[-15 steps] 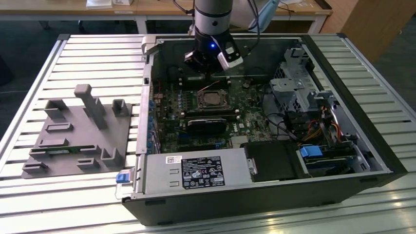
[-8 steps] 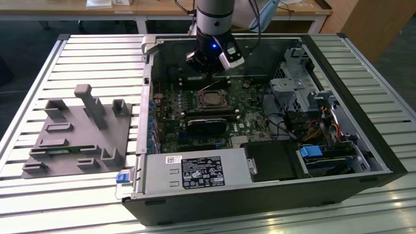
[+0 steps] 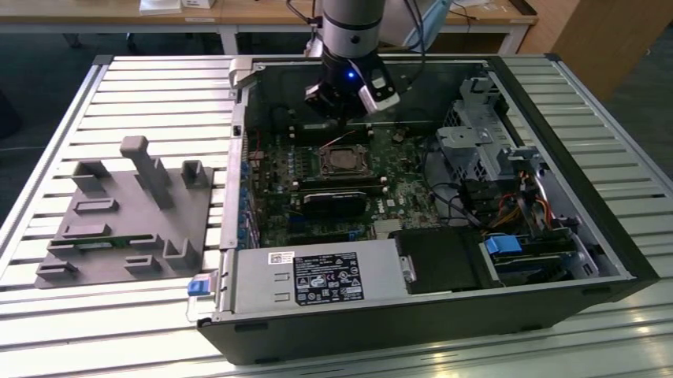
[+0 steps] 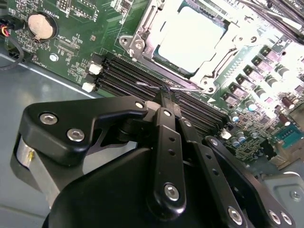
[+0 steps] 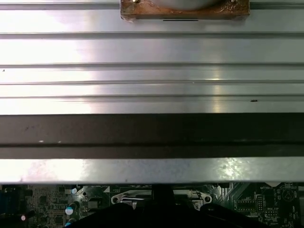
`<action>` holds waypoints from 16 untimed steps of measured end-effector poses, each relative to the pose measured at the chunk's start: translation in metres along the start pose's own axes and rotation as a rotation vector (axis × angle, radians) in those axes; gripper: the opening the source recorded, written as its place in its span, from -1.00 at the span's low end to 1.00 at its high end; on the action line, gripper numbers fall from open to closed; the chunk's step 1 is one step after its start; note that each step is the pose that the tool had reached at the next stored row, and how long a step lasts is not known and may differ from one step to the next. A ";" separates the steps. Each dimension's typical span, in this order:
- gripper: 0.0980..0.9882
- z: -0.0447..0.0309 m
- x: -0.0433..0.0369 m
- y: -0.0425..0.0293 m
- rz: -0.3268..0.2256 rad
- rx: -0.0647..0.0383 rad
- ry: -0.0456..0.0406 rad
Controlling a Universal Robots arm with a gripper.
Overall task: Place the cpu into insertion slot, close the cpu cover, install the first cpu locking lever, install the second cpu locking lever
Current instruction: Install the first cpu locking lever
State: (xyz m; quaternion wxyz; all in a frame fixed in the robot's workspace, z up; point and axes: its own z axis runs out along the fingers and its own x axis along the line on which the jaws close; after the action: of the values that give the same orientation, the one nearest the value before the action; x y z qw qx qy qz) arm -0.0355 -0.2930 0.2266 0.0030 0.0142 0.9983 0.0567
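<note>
Slatted table (image 3: 126, 87) holds one open case (image 3: 589, 260), one cpu (image 4: 190, 38) seated

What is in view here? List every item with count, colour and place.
computer case: one, black, open on the table
table: one, silver, slatted
motherboard: one, green, inside the case
cpu: one, pale silver, seated in the socket
cpu cover: one, silver frame, lying around the cpu
locking lever: one, thin silver wire, beside the socket
coin battery: one, silver, on the motherboard
power supply: one, grey, at the case's near edge
fixture tray: one, grey, at the exterior view's left
arm: one, silver-grey, above the case
claw: one, black, shut, tip at the locking lever
</note>
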 end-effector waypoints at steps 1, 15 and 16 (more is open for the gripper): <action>-0.98 0.0003 -0.0004 0.0000 0.000 0.000 -0.0001; -0.98 0.0063 -0.0083 -0.0003 0.000 0.000 0.0000; -0.98 0.0070 -0.0090 -0.0004 0.000 0.000 0.0000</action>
State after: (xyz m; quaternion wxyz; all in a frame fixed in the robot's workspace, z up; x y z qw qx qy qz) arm -0.0265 -0.2928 0.2197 0.0030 0.0143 0.9983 0.0567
